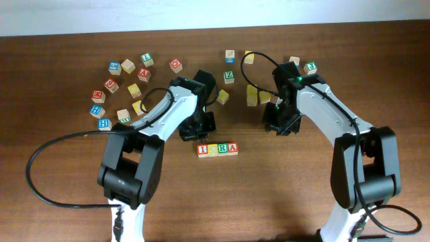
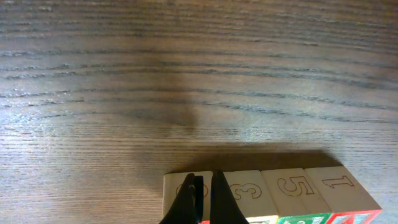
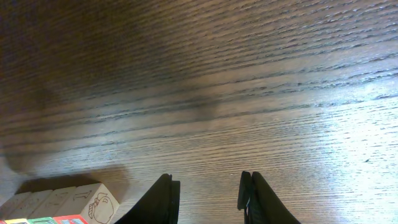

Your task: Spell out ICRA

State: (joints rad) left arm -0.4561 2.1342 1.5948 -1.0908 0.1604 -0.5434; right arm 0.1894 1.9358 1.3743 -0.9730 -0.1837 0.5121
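Observation:
Four cubes stand side by side in a row at the table's middle front: red I (image 1: 202,149), yellow C (image 1: 212,149), green R (image 1: 222,148), red A (image 1: 232,148). My left gripper (image 1: 197,133) hovers just behind the row's left end. In the left wrist view it (image 2: 203,186) is shut with nothing in it, its tips over the seam between the I cube (image 2: 177,191) and the C cube (image 2: 249,191). My right gripper (image 1: 281,126) stands apart to the right. It (image 3: 208,190) is open over bare wood, and the row (image 3: 68,205) lies to its left.
Several loose letter cubes (image 1: 252,98) lie scattered at the back left (image 1: 127,67). More sit at the back centre (image 1: 229,76) and near the right arm. Two others are at the back right (image 1: 310,67). Cables trail from both arms.

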